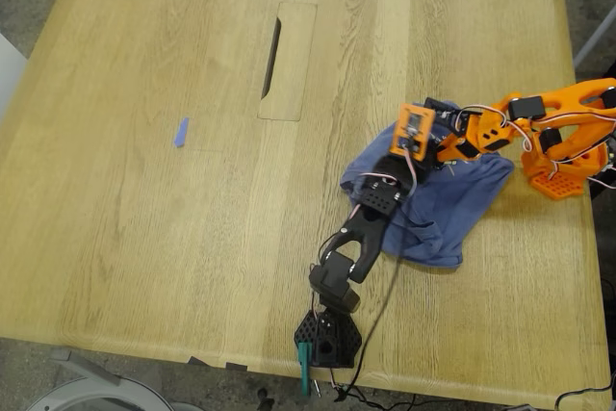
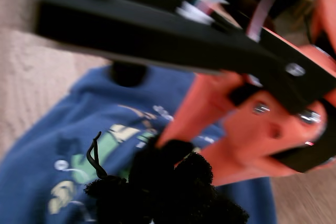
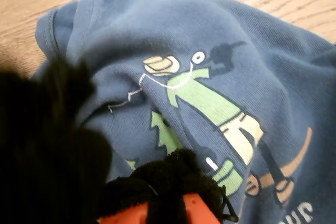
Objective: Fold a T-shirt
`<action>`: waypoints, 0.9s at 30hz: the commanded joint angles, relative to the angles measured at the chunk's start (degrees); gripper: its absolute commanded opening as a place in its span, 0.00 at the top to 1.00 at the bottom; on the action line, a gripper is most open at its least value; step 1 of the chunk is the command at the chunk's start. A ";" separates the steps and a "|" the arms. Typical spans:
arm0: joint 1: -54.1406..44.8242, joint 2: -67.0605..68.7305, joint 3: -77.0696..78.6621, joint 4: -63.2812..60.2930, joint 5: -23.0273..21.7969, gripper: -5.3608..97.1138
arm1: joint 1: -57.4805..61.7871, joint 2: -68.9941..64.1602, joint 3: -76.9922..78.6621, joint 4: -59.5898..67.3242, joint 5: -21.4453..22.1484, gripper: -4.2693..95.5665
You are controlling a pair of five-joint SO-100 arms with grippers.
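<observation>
Item: T-shirt [image 1: 445,211], slate-blue, 1 pc. Loc.: crumpled in a heap on wooden table [image 1: 144,238], toward the exterior view's right, short of the near edge. Not flat; folds and creases throughout.

Print: green/yellow cartoon figure [image 3: 210,103], face up, seen close in second wrist view. Same print [image 2: 107,142] shows in first wrist view, blurred. Pale lettering partly visible beside the figure, cut off by the frame.

Arms: 2 units, both meeting over the shirt.
- Black arm [image 1: 351,247], base at table's near edge in exterior view, reaching up to the heap.
- Orange arm [image 1: 539,117], base at exterior view's right, reaching across to the heap.
Wrist views don't settle which is first or second.

My first gripper [image 2: 168,182]: dark fuzzy pad low over the shirt, w/ orange and black arm parts crossing in front. Heavy motion blur; jaws' state: can't tell.

My second gripper [image 3: 168,187]: dark fuzzy pad w/ orange part, right above the printed chest area. Jaws mostly out of frame; open or closed: can't tell. Contact w/ cloth unclear.

Misc.: small blue scrap [image 1: 181,132], well apart from the shirt, exterior view's left. Inset panel w/ slot [image 1: 287,60] in tabletop, far side.
</observation>
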 commanded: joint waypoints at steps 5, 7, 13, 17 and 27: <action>-0.35 -1.14 7.47 -11.16 -1.14 0.95 | -1.05 1.76 5.63 -5.45 0.18 0.96; -2.64 -2.55 9.40 -14.33 -1.49 0.95 | -1.32 3.25 8.26 -6.15 0.53 0.96; -9.93 -6.50 12.48 -20.74 -2.29 0.95 | -1.23 10.37 15.56 -4.83 0.97 0.96; -13.89 -7.47 12.13 -21.62 -2.46 0.95 | -1.32 17.31 19.69 -1.14 1.41 0.96; -23.91 -8.17 12.48 -21.62 -2.81 0.95 | -0.26 32.34 26.02 9.05 1.85 0.96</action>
